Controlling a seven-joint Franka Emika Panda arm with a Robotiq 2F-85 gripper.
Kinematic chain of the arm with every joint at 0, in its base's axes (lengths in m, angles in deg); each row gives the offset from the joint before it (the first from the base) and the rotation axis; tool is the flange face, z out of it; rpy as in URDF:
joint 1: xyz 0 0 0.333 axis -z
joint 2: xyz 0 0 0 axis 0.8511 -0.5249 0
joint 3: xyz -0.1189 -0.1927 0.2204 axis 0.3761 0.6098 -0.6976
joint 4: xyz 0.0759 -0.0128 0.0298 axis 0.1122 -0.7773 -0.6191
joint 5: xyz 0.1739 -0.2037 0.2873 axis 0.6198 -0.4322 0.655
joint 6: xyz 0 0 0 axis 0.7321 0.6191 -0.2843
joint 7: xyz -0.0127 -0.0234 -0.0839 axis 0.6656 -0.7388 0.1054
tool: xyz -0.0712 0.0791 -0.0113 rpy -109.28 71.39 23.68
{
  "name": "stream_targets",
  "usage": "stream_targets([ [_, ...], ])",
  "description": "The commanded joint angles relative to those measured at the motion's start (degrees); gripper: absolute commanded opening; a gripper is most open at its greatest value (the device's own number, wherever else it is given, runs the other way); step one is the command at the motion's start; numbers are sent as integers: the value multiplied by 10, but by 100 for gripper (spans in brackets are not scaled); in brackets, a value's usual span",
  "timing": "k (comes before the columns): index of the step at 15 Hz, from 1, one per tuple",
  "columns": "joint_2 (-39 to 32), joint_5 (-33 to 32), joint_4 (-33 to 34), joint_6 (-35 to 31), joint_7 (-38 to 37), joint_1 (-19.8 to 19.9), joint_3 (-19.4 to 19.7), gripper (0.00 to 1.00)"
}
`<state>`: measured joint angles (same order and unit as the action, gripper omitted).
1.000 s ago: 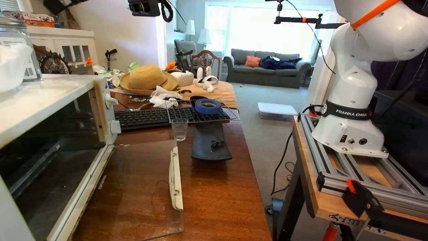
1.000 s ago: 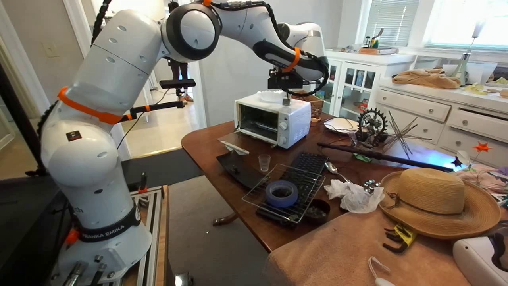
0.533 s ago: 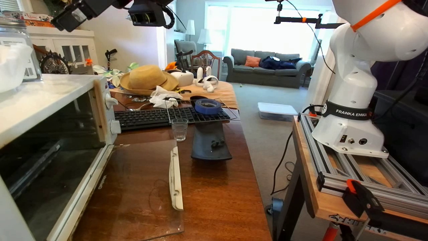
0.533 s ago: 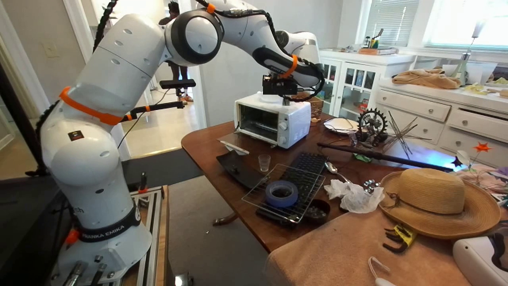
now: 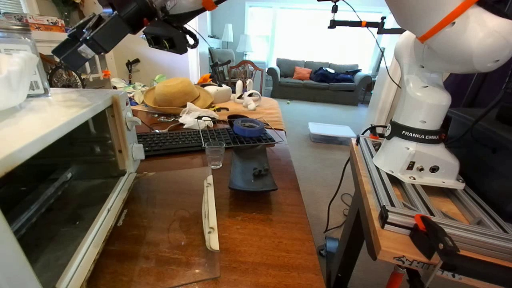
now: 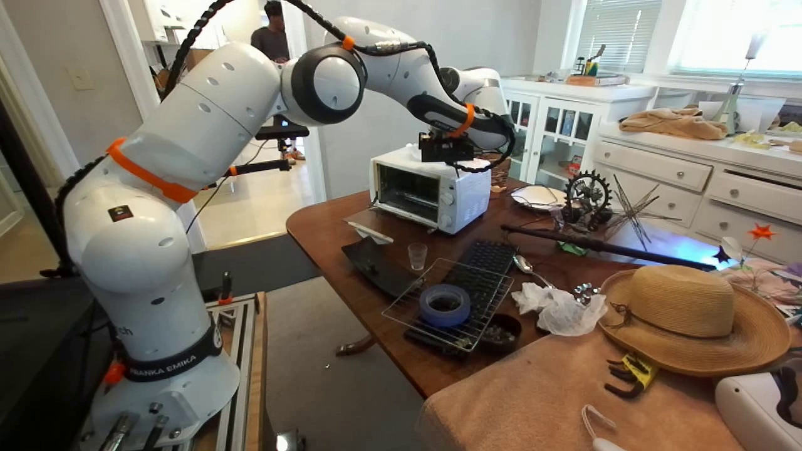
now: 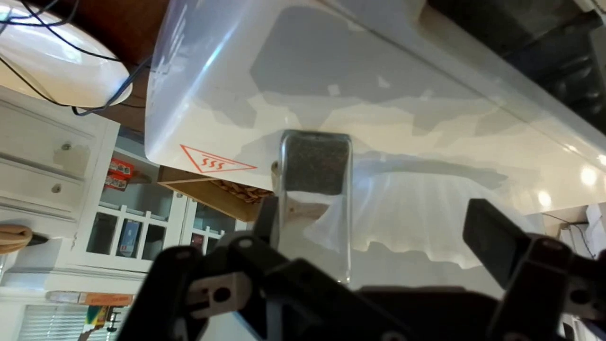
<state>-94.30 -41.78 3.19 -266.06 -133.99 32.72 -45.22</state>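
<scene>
Robot arm [image 6: 194,125]: one, fitted with one gripper [image 7: 371,213] having two fingers [image 7: 492,232]. Toaster oven [image 6: 473,191]: one, bearing two control knobs [image 5: 138,152]. One lidded jar [image 5: 32,46] and one fluted white bowl [image 5: 16,82] are recorded. Also noted, one each: keyboard [image 5: 172,142], wire rack [image 6: 479,299], roll of blue tape [image 5: 249,130], drinking glass [image 5: 215,155], curved black tray [image 5: 245,170], small dark bowl [image 6: 514,324], spoon [image 6: 522,264], white dish [image 6: 537,196], straw hat [image 6: 680,300], sofa [image 5: 316,92], orange cushion [image 5: 302,73]. Lamps [image 5: 245,44] in an exterior view: two. Persons [image 6: 270,42]: one. The chairs [image 5: 246,72] overlap; their number could not be established.
</scene>
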Motion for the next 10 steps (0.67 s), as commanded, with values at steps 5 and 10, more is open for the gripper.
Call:
stream_targets([
  [5,-81,8,132,-11,-3,7,3,100],
  [10,-114,24,183,-6,1,15,-4,76],
])
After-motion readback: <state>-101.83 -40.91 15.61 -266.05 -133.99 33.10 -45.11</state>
